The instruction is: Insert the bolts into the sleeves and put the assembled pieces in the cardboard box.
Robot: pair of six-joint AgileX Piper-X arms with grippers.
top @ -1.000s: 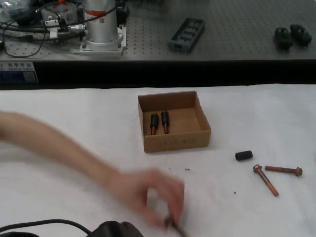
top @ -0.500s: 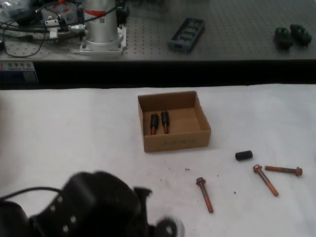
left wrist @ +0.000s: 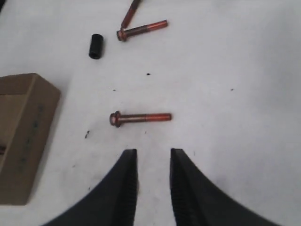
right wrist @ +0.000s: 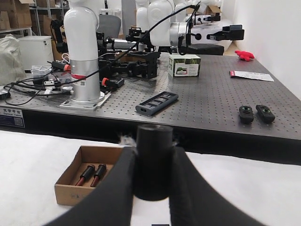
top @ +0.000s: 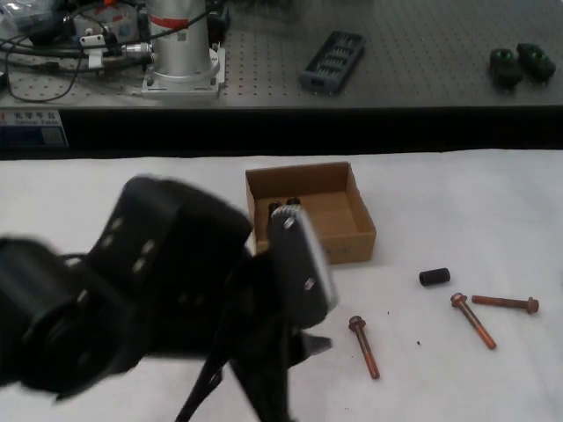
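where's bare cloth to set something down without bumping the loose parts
Bare cloth lies right of the cardboard box, beyond the loose sleeve; more lies left of the box. Crowded: the near right, with the lone bolt and the bolt pair.

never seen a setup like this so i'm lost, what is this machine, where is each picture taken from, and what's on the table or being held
It is a robot with two arms at a bench, each ending in a two-fingered pincer. One picture comes from a camera behind the arms, looking down over the bench; the big dark shape there is an arm close to the lens. The other two come from cameras on the wrists. The left wrist view shows the left pincer open over the white surface, a copper-coloured bolt just ahead of it, two more bolts and a loose black sleeve farther off. The right wrist view shows the right pincer shut on a second black sleeve. The cardboard box holds two assembled pieces.
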